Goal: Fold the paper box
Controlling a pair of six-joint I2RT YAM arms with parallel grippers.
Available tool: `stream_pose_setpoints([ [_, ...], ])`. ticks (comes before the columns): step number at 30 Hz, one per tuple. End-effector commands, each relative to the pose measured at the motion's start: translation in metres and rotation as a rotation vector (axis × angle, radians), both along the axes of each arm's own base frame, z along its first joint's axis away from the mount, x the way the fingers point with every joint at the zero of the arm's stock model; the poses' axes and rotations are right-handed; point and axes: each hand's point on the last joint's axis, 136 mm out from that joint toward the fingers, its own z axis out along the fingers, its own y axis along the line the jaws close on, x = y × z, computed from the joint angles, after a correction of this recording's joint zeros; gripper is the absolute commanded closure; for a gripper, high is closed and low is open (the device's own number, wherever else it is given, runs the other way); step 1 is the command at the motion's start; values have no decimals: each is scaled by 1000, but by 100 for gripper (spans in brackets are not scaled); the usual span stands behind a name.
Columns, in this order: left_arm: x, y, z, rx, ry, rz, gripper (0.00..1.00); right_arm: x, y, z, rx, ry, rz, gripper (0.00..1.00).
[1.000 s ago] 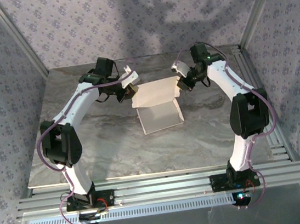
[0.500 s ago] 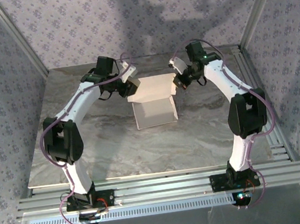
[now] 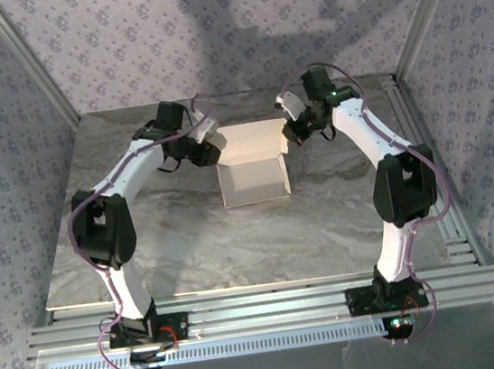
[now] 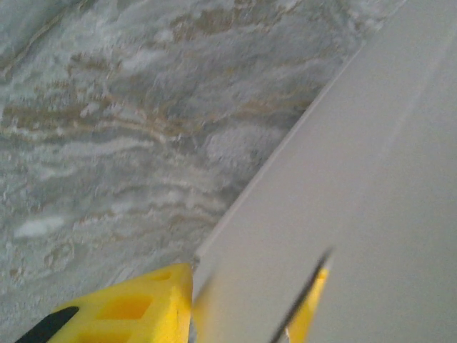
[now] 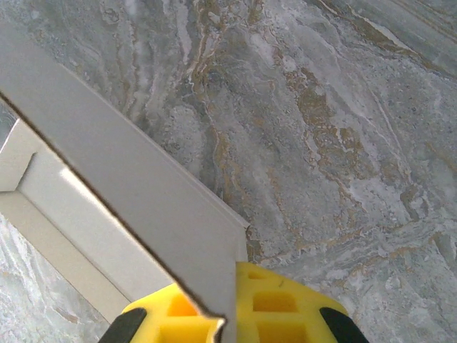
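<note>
Top external: the paper box [image 3: 254,182] sits mid-table toward the far side, betw. both arms, on the marble table [image 3: 191,246]. Base panel lies flat, back panel stands raised on the far side, long axis approx. L–R. Wrist cams add the grip detail: right gripper [image 5: 223,320] is clamped tight on a panel edge; left gripper [image 4: 243,314] is part-open, yellow fingers [image 4: 136,311] either side of a panel w/o pinching it.
</note>
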Motion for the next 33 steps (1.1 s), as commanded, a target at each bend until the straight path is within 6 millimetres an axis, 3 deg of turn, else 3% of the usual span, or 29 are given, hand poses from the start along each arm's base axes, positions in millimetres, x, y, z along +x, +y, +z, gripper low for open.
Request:
stream_pose_setpoints([
  [1,3,5,9,-31,-37,-21,62,1,1,3,6,5,20,100],
  [12,32,-2,-6,-48,-80,7,61,5,3,1,16,13,22,100],
  [15,49,7,-7,-10,-130,71,60,6,2,1,16,12,25,100],
  [16,56,11,-4,-17,-160,94,55,6,1,0,16,13,26,100],
  [19,71,16,9,-167,-187,103,51,5,1,0,16,13,47,100],
  [23,73,4,17,-380,-128,-39,51,4,1,0,36,20,64,100],
  [28,82,-7,12,-438,-104,-114,52,5,2,1,62,24,74,100],
  [33,91,-15,20,-466,-118,-151,52,11,1,3,79,20,71,100],
])
